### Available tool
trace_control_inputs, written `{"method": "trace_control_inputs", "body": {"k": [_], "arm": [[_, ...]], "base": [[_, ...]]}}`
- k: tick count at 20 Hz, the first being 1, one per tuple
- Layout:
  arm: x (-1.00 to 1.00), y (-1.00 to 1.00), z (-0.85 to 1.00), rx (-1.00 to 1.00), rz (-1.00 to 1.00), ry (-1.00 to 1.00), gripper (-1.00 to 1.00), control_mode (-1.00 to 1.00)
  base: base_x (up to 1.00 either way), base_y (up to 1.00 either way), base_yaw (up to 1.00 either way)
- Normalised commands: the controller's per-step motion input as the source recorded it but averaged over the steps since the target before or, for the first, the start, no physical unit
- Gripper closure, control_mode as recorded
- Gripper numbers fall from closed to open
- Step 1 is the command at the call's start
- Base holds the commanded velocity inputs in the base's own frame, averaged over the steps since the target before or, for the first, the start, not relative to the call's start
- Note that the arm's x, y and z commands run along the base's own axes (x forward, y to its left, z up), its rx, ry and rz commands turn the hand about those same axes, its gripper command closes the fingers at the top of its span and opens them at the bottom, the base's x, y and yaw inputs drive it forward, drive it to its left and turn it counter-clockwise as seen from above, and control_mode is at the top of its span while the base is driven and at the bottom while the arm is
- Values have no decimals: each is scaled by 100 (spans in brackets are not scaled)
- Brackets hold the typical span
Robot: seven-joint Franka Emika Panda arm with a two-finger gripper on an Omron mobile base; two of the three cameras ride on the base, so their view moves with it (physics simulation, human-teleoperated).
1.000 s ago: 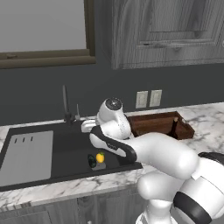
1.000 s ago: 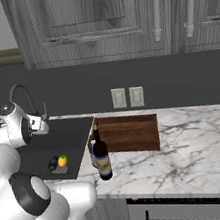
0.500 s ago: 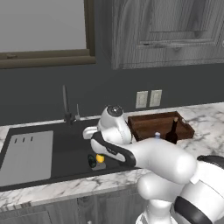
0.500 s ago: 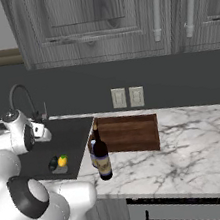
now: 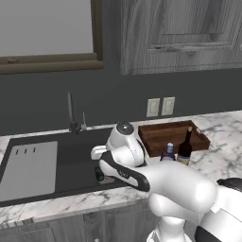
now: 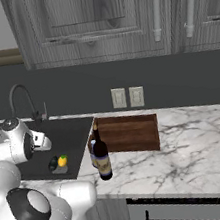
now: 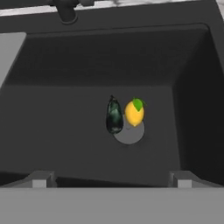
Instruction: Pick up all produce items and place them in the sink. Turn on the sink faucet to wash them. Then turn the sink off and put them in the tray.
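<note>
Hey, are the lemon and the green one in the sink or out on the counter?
In the sink: the lemon and green piece lie side by side at the drain.

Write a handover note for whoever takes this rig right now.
Gripper: open, empty, over the sink, looking down into it.
Lemon and green item: side by side on the sink floor at the drain.
Faucet: behind the sink; no water visible.
Tray: on the counter right of the sink, wine bottle in front of it.
Done: produce is in the sink.
Left: can't tell whether washing happened; then lift both pieces into the tray.
</note>
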Motion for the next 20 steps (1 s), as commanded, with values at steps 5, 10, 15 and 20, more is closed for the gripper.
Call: {"method": "trace_control_inputs", "body": {"k": [5, 10, 15, 20], "arm": [[-3, -5, -31, 0, 0, 0, -100, -100], [1, -1, -25, 0, 0, 0, -100, -100], [6, 0, -19, -1, 0, 0, -100, -100], [14, 0, -17, -1, 0, 1, -100, -100]], "base": [[0, 0, 0], [0, 0, 0], [0, 0, 0], [0, 0, 0]]}}
